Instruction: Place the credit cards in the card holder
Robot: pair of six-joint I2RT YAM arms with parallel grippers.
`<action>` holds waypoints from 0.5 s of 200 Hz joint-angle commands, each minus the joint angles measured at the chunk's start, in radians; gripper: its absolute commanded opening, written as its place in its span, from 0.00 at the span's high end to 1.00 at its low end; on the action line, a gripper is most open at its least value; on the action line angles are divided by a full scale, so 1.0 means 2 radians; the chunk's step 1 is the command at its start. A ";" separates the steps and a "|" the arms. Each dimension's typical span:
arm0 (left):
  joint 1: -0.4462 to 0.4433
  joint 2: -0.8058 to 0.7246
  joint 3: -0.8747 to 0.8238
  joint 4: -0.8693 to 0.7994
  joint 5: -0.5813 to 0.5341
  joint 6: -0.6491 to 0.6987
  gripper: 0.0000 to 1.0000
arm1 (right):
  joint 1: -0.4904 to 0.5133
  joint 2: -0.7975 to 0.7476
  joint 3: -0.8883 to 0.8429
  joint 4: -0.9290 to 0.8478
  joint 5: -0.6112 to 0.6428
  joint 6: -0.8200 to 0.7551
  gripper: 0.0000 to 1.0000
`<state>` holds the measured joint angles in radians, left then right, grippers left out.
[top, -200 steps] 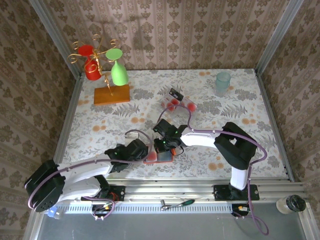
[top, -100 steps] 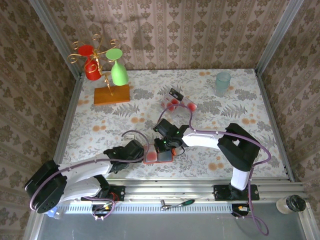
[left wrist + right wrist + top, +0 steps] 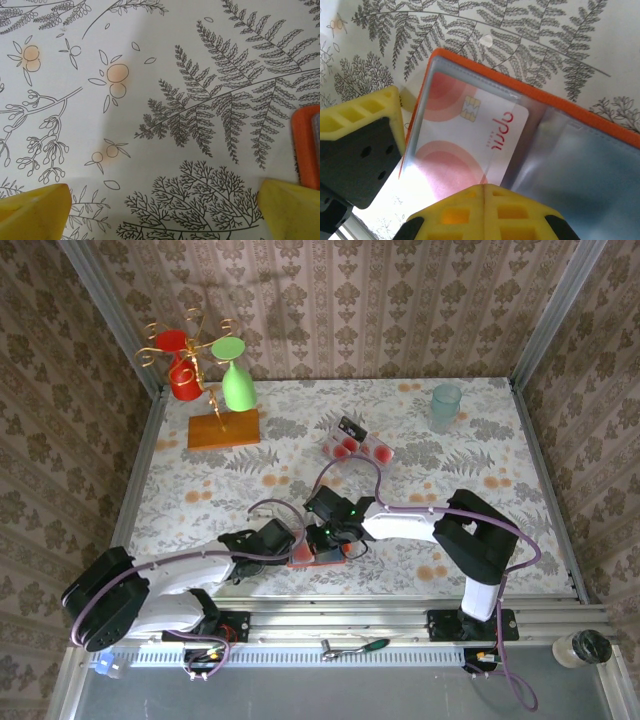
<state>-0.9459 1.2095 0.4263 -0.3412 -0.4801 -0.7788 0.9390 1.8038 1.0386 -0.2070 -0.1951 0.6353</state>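
right pincer (image 3: 485,192) sat pressed together, seemingly to push the credit card (image 3: 480,125) into the card holder (image 3: 580,170); left pincer (image 3: 165,210) hovered spread alongside

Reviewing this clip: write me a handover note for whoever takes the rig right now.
Left gripper: open, empty, over bare table just left of the card holder.
Right gripper: shut, tips over the open holder's near edge, gripping nothing visible.
Done: one card sits in the holder's clear pocket.
Left: the other credit cards lie heaped farther back, mid-table; fetch and pocket them.
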 commanded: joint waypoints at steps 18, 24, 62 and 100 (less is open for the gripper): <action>-0.009 0.026 -0.002 0.008 0.012 -0.003 0.02 | 0.009 0.019 0.008 -0.001 -0.017 0.006 1.00; -0.009 0.027 -0.003 0.009 0.012 -0.003 0.02 | 0.009 0.022 0.011 -0.003 -0.019 0.005 1.00; -0.013 0.030 -0.004 0.015 0.012 -0.005 0.02 | 0.010 0.027 0.025 -0.008 -0.028 0.001 1.00; -0.013 0.024 -0.005 0.012 0.007 -0.007 0.02 | 0.007 -0.010 0.013 -0.018 -0.001 -0.002 1.00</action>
<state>-0.9619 1.2373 0.4282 -0.2924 -0.5022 -0.7868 0.9520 1.8370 1.0653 -0.2108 -0.2234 0.6346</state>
